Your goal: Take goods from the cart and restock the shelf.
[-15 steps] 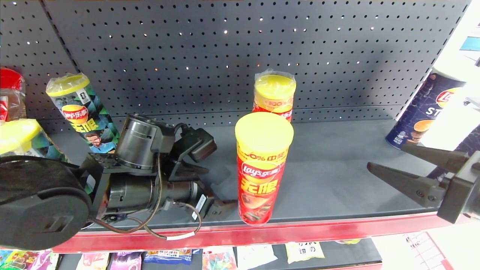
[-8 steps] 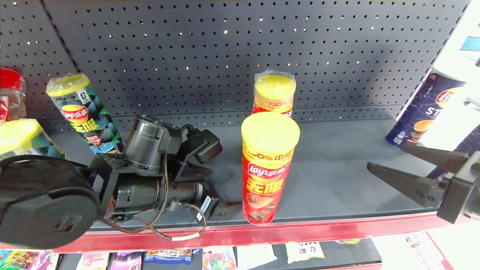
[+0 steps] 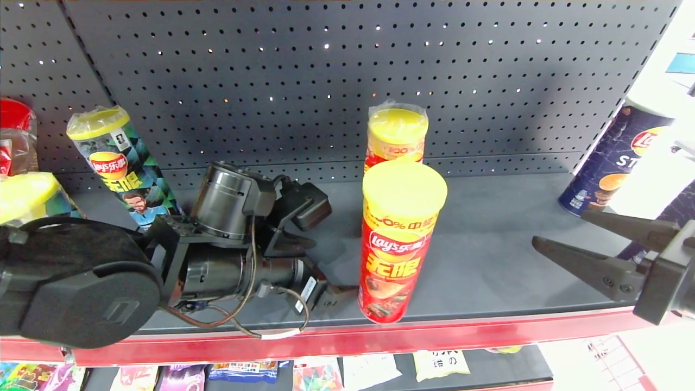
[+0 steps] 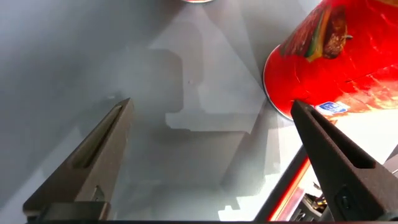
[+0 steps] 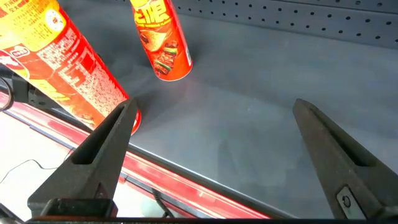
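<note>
The perforated pegboard (image 3: 326, 81) is the biggest thing before me, dark grey sheet metal dotted with small round holes. Below it lies the shelf (image 3: 488, 255), a flat matt grey board with a glossy red lip (image 3: 434, 334) along its front.

My left arm (image 3: 228, 255), with black and bare-metal cylinders and loose cable, lies low over the left half of the board. My left jaws are spread wide and hold nothing. In the left wrist view the round base of the front red can (image 4: 329, 56) sits just beside one tip, and I cannot tell whether they touch. My right jaws, two dark tapered wedges, are also spread and empty at the right end of the shelf front.

The front red can (image 3: 403, 244) is a tall glossy cardboard tube with a flat yellow plastic lid. It stands on its base at the front edge, near the middle. A second red can (image 3: 396, 136) with a film-wrapped lid stands right behind it by the pegboard. A teal-patterned can (image 3: 122, 163) stands at the back left, and a dark blue can (image 3: 613, 163) at the far right. On the lower shelf lie small bright packets (image 3: 315, 372).

Since a second ago my left arm has slid to the right, and the front red can has moved right with it along the lip. It now lines up more nearly with the can behind. My right jaws have kept their place.
</note>
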### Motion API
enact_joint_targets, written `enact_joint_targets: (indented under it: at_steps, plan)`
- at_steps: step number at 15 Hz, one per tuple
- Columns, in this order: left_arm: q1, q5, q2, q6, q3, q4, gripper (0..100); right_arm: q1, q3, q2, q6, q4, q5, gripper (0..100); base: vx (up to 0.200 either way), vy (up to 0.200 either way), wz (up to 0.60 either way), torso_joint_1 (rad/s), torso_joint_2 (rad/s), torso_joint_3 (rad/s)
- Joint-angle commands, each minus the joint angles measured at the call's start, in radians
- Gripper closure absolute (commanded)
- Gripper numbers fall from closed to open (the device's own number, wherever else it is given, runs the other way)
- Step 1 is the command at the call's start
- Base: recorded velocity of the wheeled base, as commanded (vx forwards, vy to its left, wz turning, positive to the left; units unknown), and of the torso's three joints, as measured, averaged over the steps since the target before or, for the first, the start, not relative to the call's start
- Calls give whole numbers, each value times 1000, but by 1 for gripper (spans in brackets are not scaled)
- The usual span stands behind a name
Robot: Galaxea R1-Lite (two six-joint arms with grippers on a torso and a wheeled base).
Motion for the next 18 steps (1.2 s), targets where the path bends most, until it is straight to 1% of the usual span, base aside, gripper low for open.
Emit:
enact_joint_targets:
  at_steps: [1,6,10,12,13,15,18]
  plan:
    - [-5,0,11,0,-7,-1,0,2,0,0,-1,-1,0,0,0,0,0,0,0,0]
    - [-6,-1,22,0,-22,-1,0,2,-1,-1,1,-1,0,0,0,0,0,0,0,0]
    - [-8,0,9,-1,-16,-1,0,0,9,-3,1,-1,0,0,0,0,0,0,0,0]
    - [-6,2,-73,-4,37,1,0,2,40,-26,-1,-2,5,0,0,0,0,0,0,0]
    - [-6,3,-96,-4,50,1,0,2,46,-31,-1,-2,5,0,0,0,0,0,0,0]
    - [-8,11,-233,-4,106,13,0,5,89,-66,-9,-1,5,0,0,0,0,0,0,0]
    - [-6,22,-455,-4,154,111,0,8,143,-132,-45,1,3,0,0,0,0,0,0,0]
